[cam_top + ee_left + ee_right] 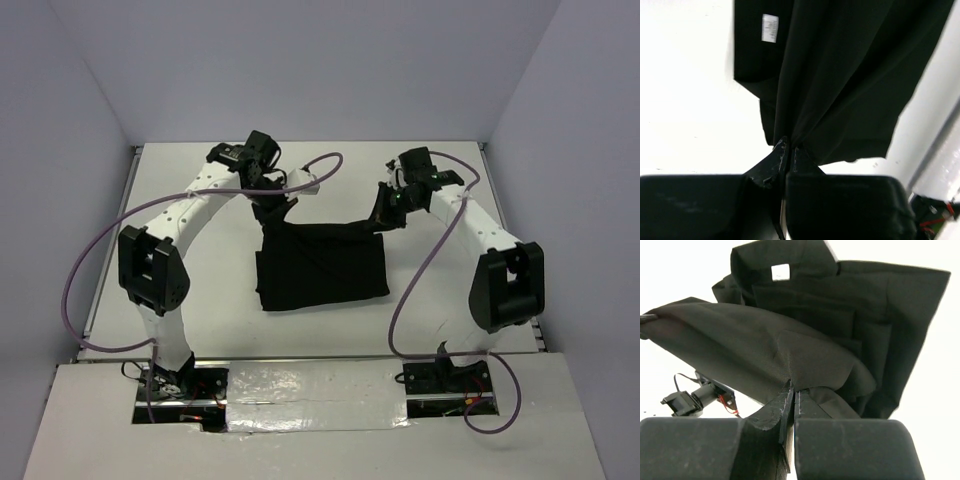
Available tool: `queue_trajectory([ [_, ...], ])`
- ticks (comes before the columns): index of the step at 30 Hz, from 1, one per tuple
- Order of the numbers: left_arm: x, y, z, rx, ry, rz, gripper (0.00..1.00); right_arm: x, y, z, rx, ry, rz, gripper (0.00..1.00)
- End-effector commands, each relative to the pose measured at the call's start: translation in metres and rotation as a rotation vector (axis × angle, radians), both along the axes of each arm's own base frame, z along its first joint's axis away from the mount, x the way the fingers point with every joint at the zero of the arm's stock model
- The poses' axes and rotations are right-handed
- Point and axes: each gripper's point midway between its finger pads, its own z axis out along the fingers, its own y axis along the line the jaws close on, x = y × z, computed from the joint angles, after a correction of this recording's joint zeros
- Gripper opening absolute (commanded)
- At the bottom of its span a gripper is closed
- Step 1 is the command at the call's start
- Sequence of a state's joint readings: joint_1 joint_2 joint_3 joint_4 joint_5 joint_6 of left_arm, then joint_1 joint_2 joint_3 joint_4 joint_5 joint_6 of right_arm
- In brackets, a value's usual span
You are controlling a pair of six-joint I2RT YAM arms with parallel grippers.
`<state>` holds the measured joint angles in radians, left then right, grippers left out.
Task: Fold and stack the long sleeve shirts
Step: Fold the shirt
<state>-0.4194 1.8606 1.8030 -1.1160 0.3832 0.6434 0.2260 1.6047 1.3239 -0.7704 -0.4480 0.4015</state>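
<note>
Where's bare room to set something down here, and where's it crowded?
Bare table: near strip between black shirt and arm bases, and far strip beyond the shirt. Crowded mid-table, where left gripper and right gripper pinch the shirt.

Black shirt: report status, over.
Left gripper shut on black shirt, far edge. Right gripper shut on far edge too. Shirt partly folded, near part on table. Nothing seen in the way.

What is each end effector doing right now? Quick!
Left end effector: closed, pinching an edge of the black shirt.
Right end effector: closed, pinching another edge of the same shirt.
</note>
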Motion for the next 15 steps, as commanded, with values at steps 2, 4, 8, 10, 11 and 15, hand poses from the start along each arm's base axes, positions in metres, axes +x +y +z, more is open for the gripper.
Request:
queue_trajectory([
  [2, 0.018, 0.044, -0.03, 0.124, 0.022, 0.128, 0.02, 0.041, -0.023, -0.001, -0.042, -0.074, -0.065, 0.0],
  [4, 0.021, 0.043, -0.04, 0.126, 0.038, 0.141, 0.08, 0.052, -0.021, -0.013, -0.039, -0.049, -0.078, 0.0],
  [8, 0.029, 0.045, -0.057, 0.128, 0.057, 0.177, 0.13, 0.074, -0.016, -0.026, -0.033, -0.018, -0.086, 0.0],
  [10, 0.037, 0.05, -0.065, 0.132, 0.06, 0.218, 0.2, 0.08, -0.016, -0.039, -0.048, 0.009, -0.098, 0.0],
  [11, 0.041, 0.051, -0.067, 0.131, 0.063, 0.229, 0.22, 0.086, -0.019, -0.04, -0.064, 0.0, -0.109, 0.0],
  [15, 0.054, 0.058, -0.079, 0.123, 0.074, 0.294, 0.48, 0.104, -0.02, -0.057, -0.084, 0.006, -0.137, 0.32],
])
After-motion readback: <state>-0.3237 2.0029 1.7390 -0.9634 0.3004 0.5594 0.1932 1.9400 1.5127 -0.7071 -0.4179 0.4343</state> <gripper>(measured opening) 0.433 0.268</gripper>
